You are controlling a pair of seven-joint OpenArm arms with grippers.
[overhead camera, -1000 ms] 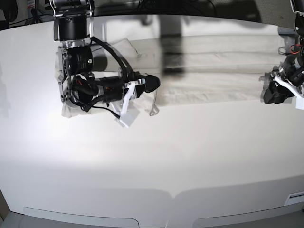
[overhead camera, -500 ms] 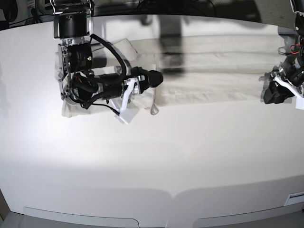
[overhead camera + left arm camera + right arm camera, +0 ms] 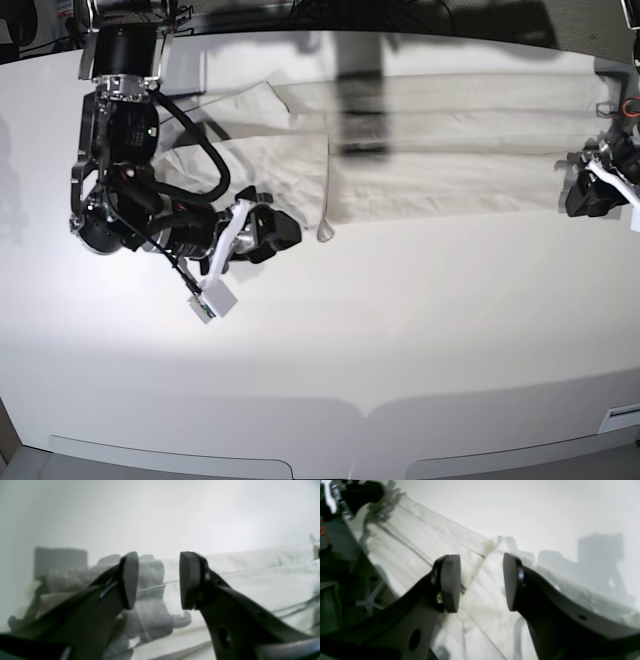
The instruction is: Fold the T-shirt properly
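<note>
On the left, the right arm (image 3: 125,150) is reaching in from the far side and covering part of the T-shirt (image 3: 450,185). Its right fingers (image 3: 450,585) are standing open with a gap between them, holding nothing, and are hovering close to the near edge of the cloth.

The T-shirt is lying in a long band across the far half of the tabletop (image 3: 380,310), running from beneath the right arm to the right side. Its left part is forming a wider, layered section, with a pointed corner sticking up toward the far side and a small rounded tip poking out at the near edge, left of the middle. Long creases are running along the band, and a dark shadow is falling across it near the middle.

On the right, the left fingers (image 3: 130,580) are also standing open and empty, hovering over the right end of the T-shirt, by its near edge.
</note>
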